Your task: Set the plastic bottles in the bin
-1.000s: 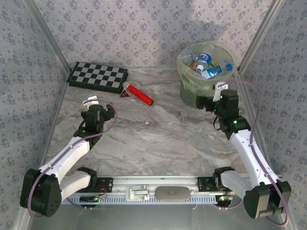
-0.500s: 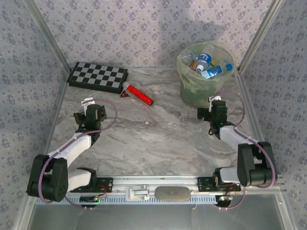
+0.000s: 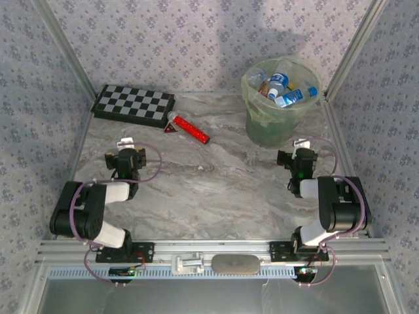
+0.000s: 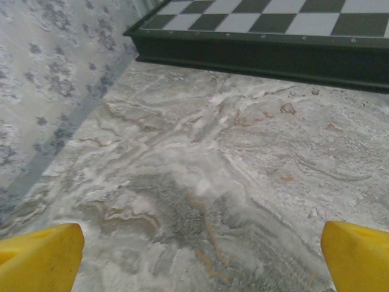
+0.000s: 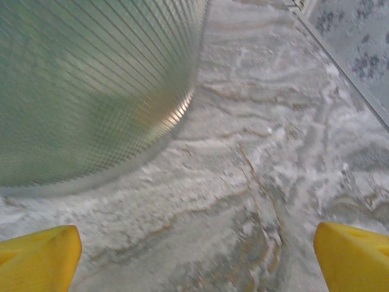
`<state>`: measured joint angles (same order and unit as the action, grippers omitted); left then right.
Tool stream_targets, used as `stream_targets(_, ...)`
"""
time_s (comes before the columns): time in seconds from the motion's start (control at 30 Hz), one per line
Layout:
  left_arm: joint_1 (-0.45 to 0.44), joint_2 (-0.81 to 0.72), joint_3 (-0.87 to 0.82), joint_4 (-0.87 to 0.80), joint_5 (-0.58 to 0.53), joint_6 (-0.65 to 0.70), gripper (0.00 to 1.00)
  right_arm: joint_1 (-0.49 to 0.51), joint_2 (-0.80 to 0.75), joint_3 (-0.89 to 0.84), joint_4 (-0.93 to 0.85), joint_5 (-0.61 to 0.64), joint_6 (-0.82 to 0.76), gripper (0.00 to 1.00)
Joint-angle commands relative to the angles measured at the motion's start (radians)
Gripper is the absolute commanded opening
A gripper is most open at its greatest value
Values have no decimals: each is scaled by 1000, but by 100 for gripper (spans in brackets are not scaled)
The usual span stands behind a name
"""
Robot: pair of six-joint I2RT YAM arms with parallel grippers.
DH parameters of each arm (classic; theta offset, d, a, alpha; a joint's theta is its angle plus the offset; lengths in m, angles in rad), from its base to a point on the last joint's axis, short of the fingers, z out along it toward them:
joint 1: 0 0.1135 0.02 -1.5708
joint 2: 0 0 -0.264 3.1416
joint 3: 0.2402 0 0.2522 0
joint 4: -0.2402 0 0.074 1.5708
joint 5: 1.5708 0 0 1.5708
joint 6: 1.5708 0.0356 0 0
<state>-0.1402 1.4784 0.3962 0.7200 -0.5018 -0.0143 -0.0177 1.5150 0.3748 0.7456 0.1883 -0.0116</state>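
Parking looks right: bottles [image 3: 283,85] sit in the bin [image 3: 275,127], both jaws spread and empty; fold the right arm [image 3: 335,206] clear of its wall.

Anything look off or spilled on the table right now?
Nothing spilled or damaged. The plastic bottles sit inside the bin, which stands upright. One stray: a red stick lying askew on the table beside the checkerboard.

Bottles [image 3: 283,88] lie in the bin [image 3: 275,124] far right; checkerboard [image 3: 134,104] far left, stick [image 3: 191,130] just beside it.
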Motion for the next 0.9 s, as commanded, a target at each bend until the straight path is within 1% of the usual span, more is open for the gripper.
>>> stream_targets(0.0, 36, 4, 12, 78, 108, 11, 100, 5, 17, -12, 136, -12, 15, 100)
stream_targets(0.03, 37, 8, 3, 109, 106, 13, 100, 10, 10, -2, 113, -2, 12, 100)
stream_targets(0.07, 38, -4, -1, 92, 112, 6, 100, 17, 7, 3, 89, 10, 11, 100)
stream_targets(0.1, 42, -3, -15, 118, 119, 5, 100, 16, 14, -3, 117, 9, 9, 100)
stream_targets(0.13, 48, -1, -29, 148, 140, 3, 100, 18, 10, 0, 104, 11, 9, 100)
stream_targets(0.17, 72, -1, -42, 154, 188, -13, 100, 16, 9, 0, 102, 9, 10, 100)
stream_targets(0.2, 91, 33, -54, 196, 233, -23, 100, 18, 11, -1, 112, 11, 9, 100)
stream_targets(0.23, 100, 92, -61, 311, 235, -13, 100, 18, 7, -1, 105, 10, 9, 100)
stream_targets(0.27, 99, 67, -42, 238, 234, -21, 100, 18, 10, -2, 108, 10, 9, 100)
stream_targets(0.3, 99, 34, -17, 128, 245, -31, 100, 18, 9, -1, 108, 10, 9, 100)
stream_targets(0.37, 91, 73, -29, 216, 236, -8, 100, 16, 9, -3, 108, 8, 9, 100)
stream_targets(0.43, 87, 53, -18, 158, 229, -13, 100, 18, 8, -2, 107, 10, 9, 100)
stream_targets(0.47, 87, 64, -24, 192, 226, -10, 100, 18, 8, -1, 107, 10, 9, 100)
stream_targets(0.53, 87, 55, -18, 162, 226, -14, 100, 18, 9, -1, 107, 10, 9, 100)
stream_targets(0.57, 87, 60, -22, 181, 225, -12, 100, 18, 10, -1, 107, 10, 9, 100)
stream_targets(0.7, 87, 57, -19, 165, 225, -14, 100, 16, 10, 1, 104, 7, 10, 100)
stream_targets(0.77, 91, 59, -14, 161, 192, -30, 100, 16, 10, 0, 104, 7, 10, 100)
stream_targets(0.87, 102, 57, -8, 147, 211, -38, 100, 16, 10, -2, 106, 8, 9, 100)
